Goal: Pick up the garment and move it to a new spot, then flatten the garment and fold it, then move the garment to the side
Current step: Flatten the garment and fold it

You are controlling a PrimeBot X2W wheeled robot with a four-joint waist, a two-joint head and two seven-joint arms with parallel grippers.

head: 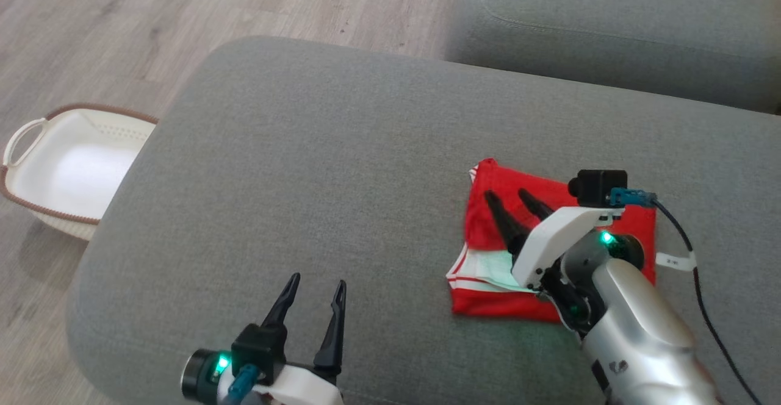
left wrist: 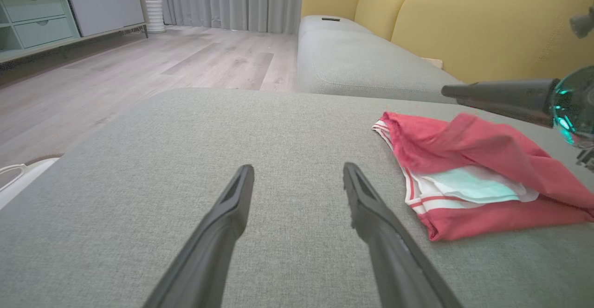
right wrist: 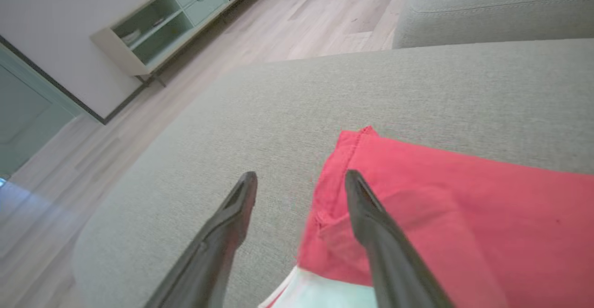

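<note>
At the grey ottoman's (head: 305, 149) near edge, the left end effector (head: 318, 280) hung wide open and empty, with the folded red garment (head: 488, 304) well off to its right. Farther in, toward the ottoman's right side, the right end effector (head: 505, 193) hovered over that garment, fingers spread and gripping nothing, tips near its left edge. The right arm was clearly nearer; the fold looked roughly square.
</note>
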